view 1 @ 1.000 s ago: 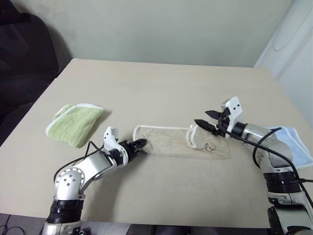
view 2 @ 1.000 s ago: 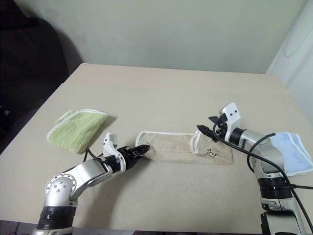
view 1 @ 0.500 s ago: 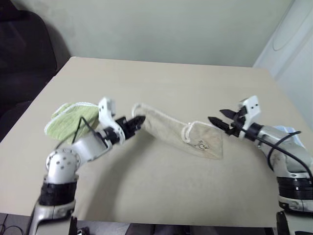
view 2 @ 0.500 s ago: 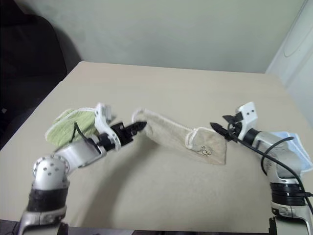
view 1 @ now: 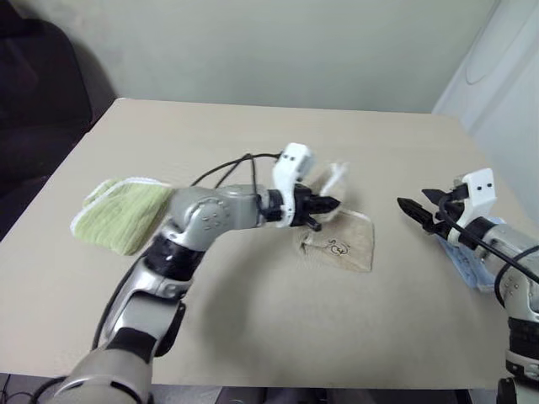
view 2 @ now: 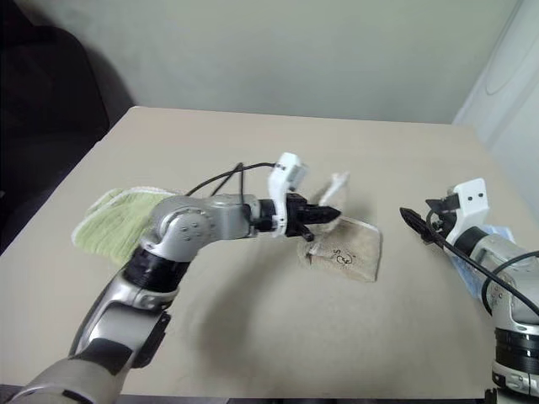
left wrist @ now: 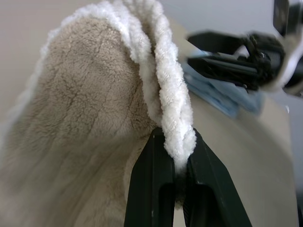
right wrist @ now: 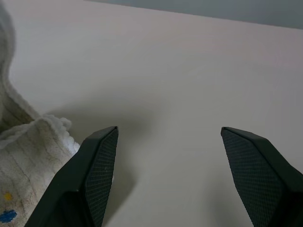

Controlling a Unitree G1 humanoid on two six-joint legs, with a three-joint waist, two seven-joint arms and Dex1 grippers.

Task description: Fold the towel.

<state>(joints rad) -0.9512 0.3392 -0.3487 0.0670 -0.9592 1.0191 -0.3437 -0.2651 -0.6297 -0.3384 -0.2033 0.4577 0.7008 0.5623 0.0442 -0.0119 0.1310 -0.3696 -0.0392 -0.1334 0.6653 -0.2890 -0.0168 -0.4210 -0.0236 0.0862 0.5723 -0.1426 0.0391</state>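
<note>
The left pincer (left wrist: 176,189) is clamped on the white corded edge of the towel (view 1: 341,246), lifting that end above the middle of the table (view 1: 253,135). The right pincer (view 1: 418,210) hangs apart beside it, jaws spread and empty, near a blue cloth (view 1: 466,263)

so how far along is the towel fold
Partly done. The towel already lies as a narrow folded piece, logo end flat on the table. In hand: the left gripper is shut on the corded edge and holds that end up over the logo end. The right gripper is open, beside it. Left: lay the end down and let go.
</note>
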